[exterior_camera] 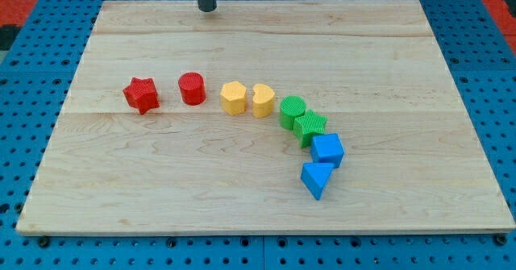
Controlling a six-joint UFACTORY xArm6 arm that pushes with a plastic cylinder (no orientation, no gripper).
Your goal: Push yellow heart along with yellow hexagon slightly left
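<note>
The yellow heart (pixel 263 100) and the yellow hexagon (pixel 234 97) stand side by side, touching or nearly so, near the board's middle. The hexagon is on the heart's left. My tip (pixel 207 9) is at the view's top, near the board's far edge, well above and left of both yellow blocks and touching no block.
A red cylinder (pixel 192 89) and a red star (pixel 141 95) lie left of the hexagon. A green cylinder (pixel 292 110), a green star (pixel 310 127), a blue cube (pixel 327 151) and a blue triangle (pixel 317 179) curve down to the heart's right. The wooden board (pixel 145 197) lies on a blue pegboard.
</note>
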